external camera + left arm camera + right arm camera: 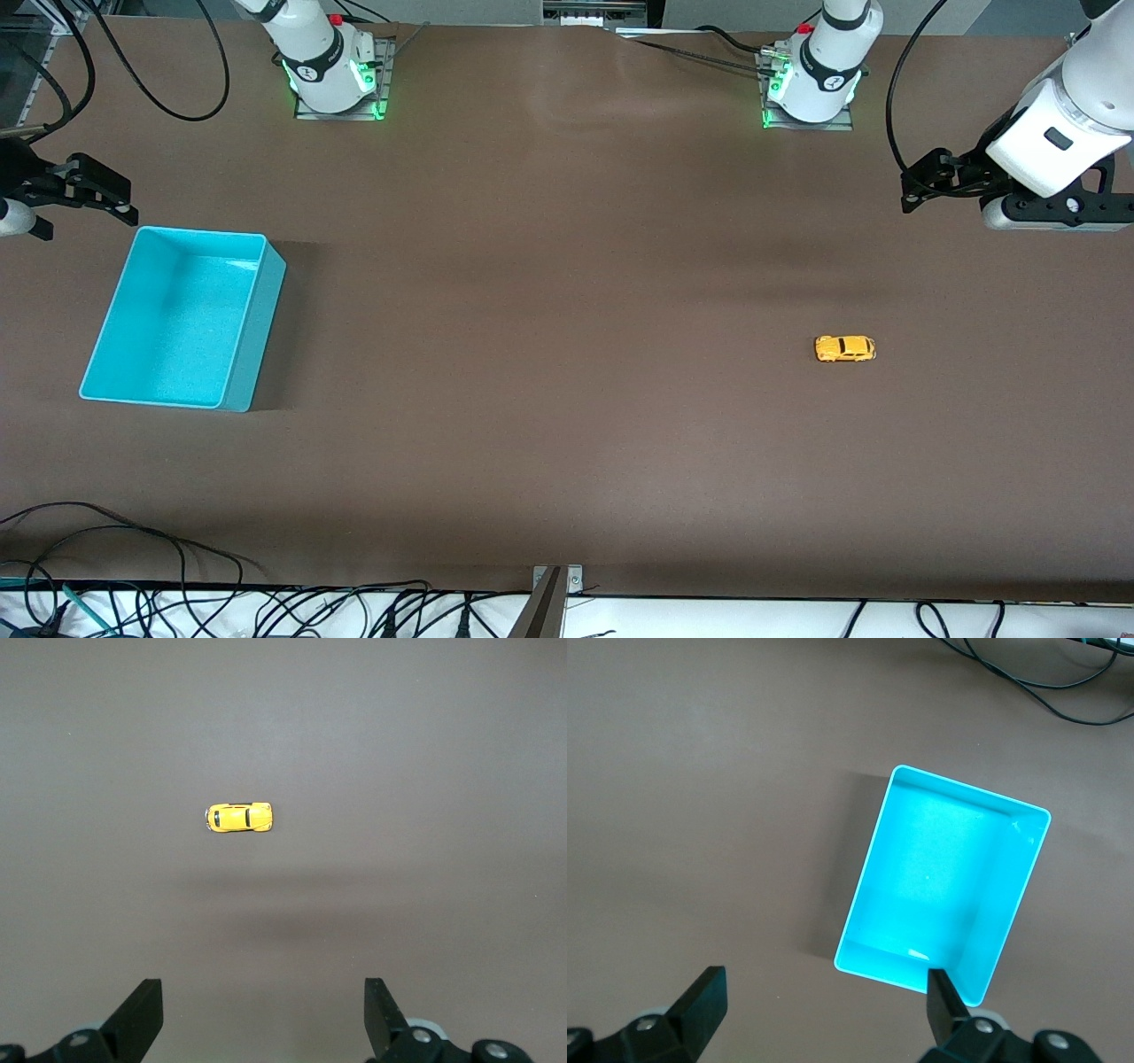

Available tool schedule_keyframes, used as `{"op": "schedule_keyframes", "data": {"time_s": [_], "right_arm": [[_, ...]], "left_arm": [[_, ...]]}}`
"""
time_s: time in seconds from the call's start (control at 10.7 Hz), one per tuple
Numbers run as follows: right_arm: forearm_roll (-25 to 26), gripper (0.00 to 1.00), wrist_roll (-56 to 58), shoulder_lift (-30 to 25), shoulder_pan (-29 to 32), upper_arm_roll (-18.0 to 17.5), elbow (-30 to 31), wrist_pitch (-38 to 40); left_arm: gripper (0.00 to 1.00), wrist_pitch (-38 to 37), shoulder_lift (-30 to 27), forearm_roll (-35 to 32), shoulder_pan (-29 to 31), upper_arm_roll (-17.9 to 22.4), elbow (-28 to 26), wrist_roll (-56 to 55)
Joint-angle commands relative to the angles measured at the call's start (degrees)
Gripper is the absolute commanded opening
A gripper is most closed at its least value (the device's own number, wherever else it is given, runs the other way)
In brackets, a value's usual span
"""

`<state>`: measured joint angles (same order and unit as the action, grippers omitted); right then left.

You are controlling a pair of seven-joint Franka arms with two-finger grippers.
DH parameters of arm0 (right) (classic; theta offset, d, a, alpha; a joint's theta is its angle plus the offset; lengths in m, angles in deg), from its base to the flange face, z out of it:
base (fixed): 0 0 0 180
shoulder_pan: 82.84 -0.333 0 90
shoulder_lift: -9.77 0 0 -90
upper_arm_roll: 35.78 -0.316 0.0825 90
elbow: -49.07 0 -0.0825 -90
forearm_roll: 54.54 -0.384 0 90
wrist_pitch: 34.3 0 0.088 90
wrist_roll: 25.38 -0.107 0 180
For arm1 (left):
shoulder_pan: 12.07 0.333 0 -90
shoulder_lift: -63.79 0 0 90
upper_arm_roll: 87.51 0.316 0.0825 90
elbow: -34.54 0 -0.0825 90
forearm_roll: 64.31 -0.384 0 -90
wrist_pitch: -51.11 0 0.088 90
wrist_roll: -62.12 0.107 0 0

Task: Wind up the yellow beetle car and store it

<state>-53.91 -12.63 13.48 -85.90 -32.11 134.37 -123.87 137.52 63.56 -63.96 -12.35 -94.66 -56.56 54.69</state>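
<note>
Car [844, 348] upright on bare tabletop [549, 399] toward left arm's end, bin [244, 354] toward right arm's end, left hand [921, 188] open over tabletop, right hand [111, 197] open beside bin

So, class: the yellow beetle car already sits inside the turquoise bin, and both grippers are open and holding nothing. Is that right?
Not quite. The yellow beetle car is not in the turquoise bin; it stands on the bare table toward the left arm's end, and the bin holds nothing, as the front view shows. The rest stands: the left gripper and right gripper are open and hold nothing.
</note>
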Motion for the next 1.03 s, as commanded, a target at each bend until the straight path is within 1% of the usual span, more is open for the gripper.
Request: {"op": "schedule_keyframes", "data": {"time_s": [0.0,0.93], "right_arm": [[0.4,1.0,-2.9,-1.1,0.1,-0.1,-0.5,2.5],[0.1,1.0,-3.1,-0.9,0.1,-0.2,-0.2,4.6]], "left_arm": [[1.0,-1.2,0.6,0.8,0.2,0.1,1.5,1.3],[1.0,-1.2,0.6,0.9,0.2,0.1,1.5,1.3]]}}
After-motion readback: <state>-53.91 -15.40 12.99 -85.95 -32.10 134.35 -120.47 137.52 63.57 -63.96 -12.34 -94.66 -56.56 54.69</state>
